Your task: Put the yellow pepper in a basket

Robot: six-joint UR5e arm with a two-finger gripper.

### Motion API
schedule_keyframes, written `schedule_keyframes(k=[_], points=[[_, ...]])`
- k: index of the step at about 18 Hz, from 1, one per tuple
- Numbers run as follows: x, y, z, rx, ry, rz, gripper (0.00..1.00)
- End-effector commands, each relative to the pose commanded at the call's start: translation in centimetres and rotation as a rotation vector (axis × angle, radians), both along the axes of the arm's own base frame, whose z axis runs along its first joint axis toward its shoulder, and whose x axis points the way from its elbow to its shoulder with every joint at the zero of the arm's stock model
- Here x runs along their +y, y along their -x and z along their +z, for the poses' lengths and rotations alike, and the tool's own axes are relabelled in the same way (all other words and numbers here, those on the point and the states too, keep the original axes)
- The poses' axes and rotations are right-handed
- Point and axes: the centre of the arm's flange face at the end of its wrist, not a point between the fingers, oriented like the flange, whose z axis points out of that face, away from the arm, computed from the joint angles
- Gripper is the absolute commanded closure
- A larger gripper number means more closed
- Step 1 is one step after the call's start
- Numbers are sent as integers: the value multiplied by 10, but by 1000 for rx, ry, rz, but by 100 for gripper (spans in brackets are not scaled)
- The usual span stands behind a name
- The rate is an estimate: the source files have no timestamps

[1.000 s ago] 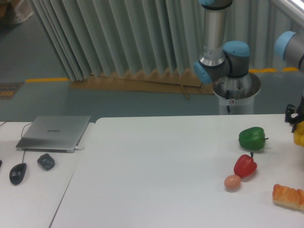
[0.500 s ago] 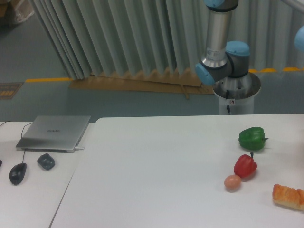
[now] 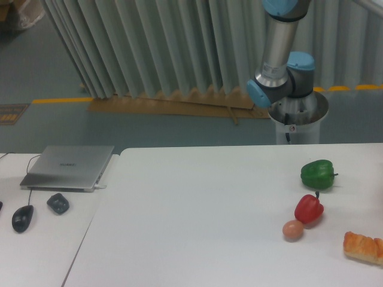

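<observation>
The yellow pepper is out of view now. The gripper is also out of view, past the right edge of the picture. Only the arm's base and lower links (image 3: 281,66) show behind the table at the back right. No basket shows in this view.
On the white table (image 3: 197,209) at the right lie a green pepper (image 3: 317,174), a red pepper (image 3: 309,208), a small brown egg-like piece (image 3: 292,229) and an orange-and-white bread piece (image 3: 362,247). A laptop (image 3: 67,167), a mouse (image 3: 23,217) and a dark object (image 3: 57,203) sit on the left table.
One second ago the gripper and a bit of the yellow pepper showed at the right edge. Both have left the view, and the arm's upright link has tilted to the right.
</observation>
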Motion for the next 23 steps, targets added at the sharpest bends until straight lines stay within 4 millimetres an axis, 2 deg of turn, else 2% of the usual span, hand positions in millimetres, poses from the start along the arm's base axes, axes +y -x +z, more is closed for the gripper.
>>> schedule_keyframes(k=[3,8,9,11,12,18,20,22,23], points=[[-25,25,-27,-22,6,26,56],[-26,25,-30,-29,7,21,56],[-27,23,-32,-33,8,21,53],[-26,22,-34,-37,9,21,15],[-23,20,-35,-39,9,27,0],[-24,19,-30,-29,4,24,0],[-21,15,-23,-19,1,22,0],[-13,3,1,12,-8,5,0],[2,-13,18,32,-15,-24,0]])
